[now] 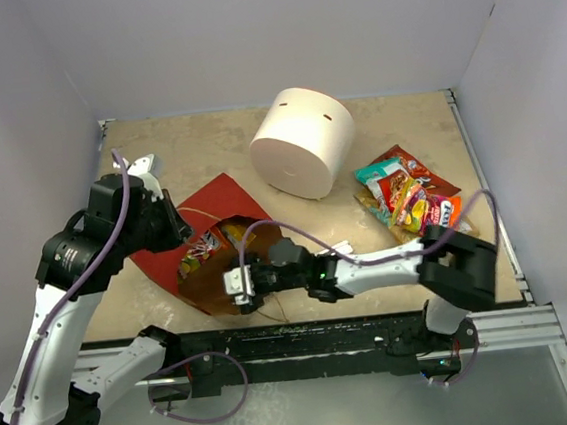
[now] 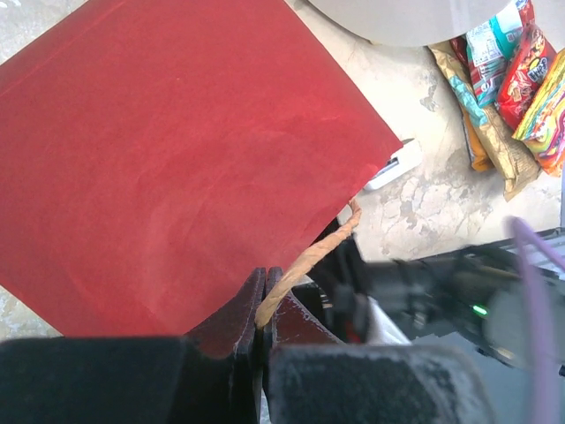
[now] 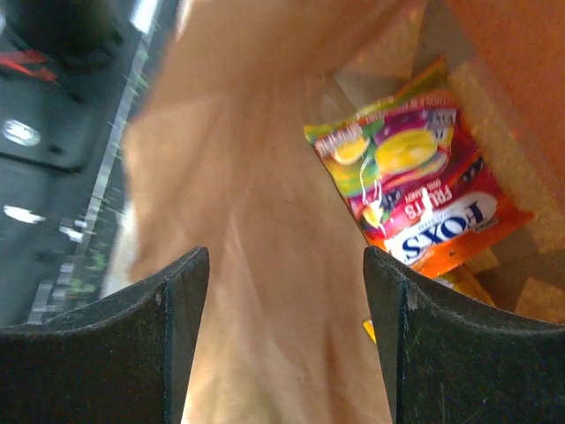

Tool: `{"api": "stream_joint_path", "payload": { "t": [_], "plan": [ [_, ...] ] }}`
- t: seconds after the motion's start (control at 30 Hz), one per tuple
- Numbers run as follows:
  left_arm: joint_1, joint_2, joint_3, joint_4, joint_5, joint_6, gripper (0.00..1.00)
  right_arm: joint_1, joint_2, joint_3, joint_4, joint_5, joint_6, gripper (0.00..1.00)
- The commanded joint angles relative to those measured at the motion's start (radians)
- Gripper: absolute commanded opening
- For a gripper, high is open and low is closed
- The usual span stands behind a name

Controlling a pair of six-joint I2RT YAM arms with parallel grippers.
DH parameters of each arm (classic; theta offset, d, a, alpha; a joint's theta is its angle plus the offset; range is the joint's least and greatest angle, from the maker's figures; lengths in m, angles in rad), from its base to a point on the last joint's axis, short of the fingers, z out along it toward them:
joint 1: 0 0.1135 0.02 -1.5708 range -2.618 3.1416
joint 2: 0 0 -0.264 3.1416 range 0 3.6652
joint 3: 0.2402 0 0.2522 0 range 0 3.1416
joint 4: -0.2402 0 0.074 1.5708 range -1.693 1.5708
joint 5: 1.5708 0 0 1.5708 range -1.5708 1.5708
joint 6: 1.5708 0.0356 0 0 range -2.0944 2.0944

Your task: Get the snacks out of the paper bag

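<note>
Emptying matte red paper bag (image 1: 217,204) lying on mottled tabletop (image 1: 196,140), judging partway done | seeing crinkly glossy snacks (image 1: 410,198) piled well right of it | leaving several colourful packets inside | spreading right tool (image 3: 284,256) wide in brown mouth | clamping left tool (image 2: 262,305) on twisted twine handle (image 2: 309,261)

This looks like a robotics lab cell: plain white panels (image 1: 276,32) box in a beige marbled surface (image 1: 207,145), and a left arm (image 1: 43,326) and right arm (image 1: 379,264), trailing purple cables (image 1: 124,193), are bolted to a black rail (image 1: 306,343).
</note>
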Motion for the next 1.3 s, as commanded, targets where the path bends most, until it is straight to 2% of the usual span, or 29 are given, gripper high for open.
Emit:
{"api": "stream_joint_path", "payload": {
  "t": [0.0,0.17,0.53,0.8,0.9,1.07,1.27],
  "plan": [
    [-0.004,-0.008,0.052,-0.021,0.025,-0.013,0.00,-0.014,0.144,0.093,0.200,0.072,-0.213,0.73],
    [-0.004,-0.003,0.054,-0.035,0.052,0.009,0.00,-0.036,0.321,0.207,0.225,0.076,-0.337,0.74],
    [-0.004,0.039,0.095,-0.056,0.090,0.108,0.00,-0.053,0.564,0.412,0.254,0.061,-0.374,0.75],
    [-0.004,0.030,0.084,-0.067,0.114,0.120,0.00,-0.080,0.704,0.511,0.299,0.154,-0.326,0.74],
    [-0.004,0.036,0.099,-0.091,0.098,0.130,0.00,-0.088,0.730,0.517,0.357,0.212,-0.328,0.67],
    [-0.004,0.048,0.126,-0.129,0.081,0.147,0.00,-0.105,0.747,0.534,0.364,0.254,-0.335,0.42],
    [-0.004,0.046,0.152,-0.152,0.051,0.157,0.00,-0.112,0.731,0.561,0.316,0.229,-0.334,0.14]
  ]
}}
